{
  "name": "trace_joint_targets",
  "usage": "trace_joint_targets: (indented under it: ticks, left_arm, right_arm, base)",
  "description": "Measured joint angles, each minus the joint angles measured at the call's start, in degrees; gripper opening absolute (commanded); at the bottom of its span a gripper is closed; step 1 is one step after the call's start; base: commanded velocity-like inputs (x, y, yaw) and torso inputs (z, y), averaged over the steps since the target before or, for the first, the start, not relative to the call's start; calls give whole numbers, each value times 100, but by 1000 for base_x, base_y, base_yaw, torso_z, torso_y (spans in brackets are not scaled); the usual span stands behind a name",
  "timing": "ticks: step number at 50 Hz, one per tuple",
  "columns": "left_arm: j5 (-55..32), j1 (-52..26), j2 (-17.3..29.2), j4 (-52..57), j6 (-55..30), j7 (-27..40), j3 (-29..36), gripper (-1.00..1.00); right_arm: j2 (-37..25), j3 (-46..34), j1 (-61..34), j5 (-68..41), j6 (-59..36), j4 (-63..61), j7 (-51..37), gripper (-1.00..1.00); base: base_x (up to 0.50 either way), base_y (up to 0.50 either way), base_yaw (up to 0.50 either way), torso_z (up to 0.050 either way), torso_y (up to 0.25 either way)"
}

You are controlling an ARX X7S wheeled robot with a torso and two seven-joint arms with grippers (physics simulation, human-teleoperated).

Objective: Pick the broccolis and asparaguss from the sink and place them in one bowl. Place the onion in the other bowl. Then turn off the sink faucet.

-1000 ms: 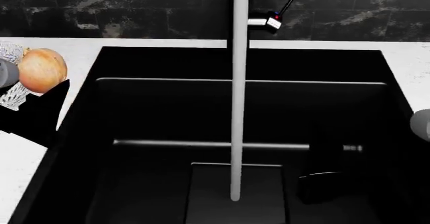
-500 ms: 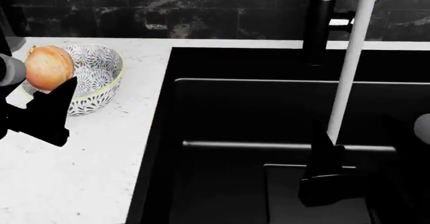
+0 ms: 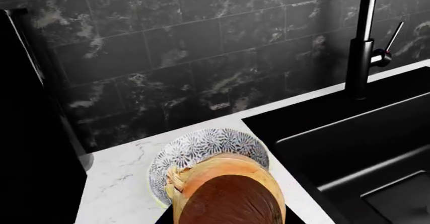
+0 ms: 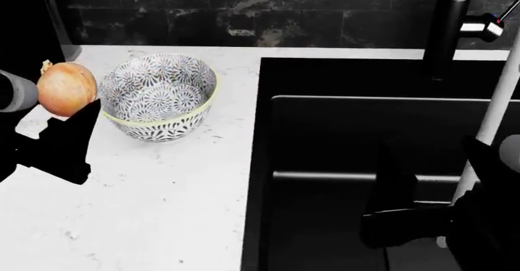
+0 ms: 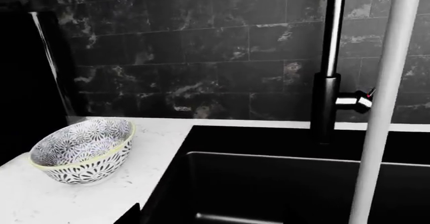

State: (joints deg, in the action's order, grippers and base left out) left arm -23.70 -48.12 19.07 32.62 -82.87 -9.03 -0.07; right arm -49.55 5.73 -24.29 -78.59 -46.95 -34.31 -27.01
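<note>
The small round orange-tan onion (image 4: 67, 88) with its papery skin is hanging in the air, pinched in the left gripper (image 4: 57, 109), out over the white speckled countertop (image 4: 162, 204) at the far left. Just to its right the patterned blue-and-white ceramic bowl (image 4: 158, 103) is sitting empty, near the left edge of the deep matte black sink (image 4: 325, 131). The wrist camera is showing the onion lying just short of the bowl's near rim, so the drop is looking like a short carry to the right and slightly away. The right gripper (image 4: 406, 219) is idling in the air above the basin, its state impossible to tell. Water (image 4: 488, 131) is running from the tall dark metal faucet (image 4: 449, 27).
</note>
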Motion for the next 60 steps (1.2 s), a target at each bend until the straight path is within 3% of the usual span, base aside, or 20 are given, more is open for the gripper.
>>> trace_joint_targets:
  ticks: [10, 32, 60]
  left_arm:
    - [14, 31, 20, -25, 33, 41, -25, -100]
    - [-91, 79, 73, -38, 60, 43, -102, -100]
    - [-182, 106, -115, -48, 85, 204, 33, -100]
  right_arm:
    - [30, -65, -42, 19, 8, 13, 18, 100]
    - [42, -11, 131, 173, 133, -1, 99, 100]
    - [6, 51, 288, 301, 243, -58, 192, 100]
  base:
    - [-3, 430, 0, 0, 0]
    - [0, 0, 0, 0, 0]
    - [217, 2, 0, 0, 1]
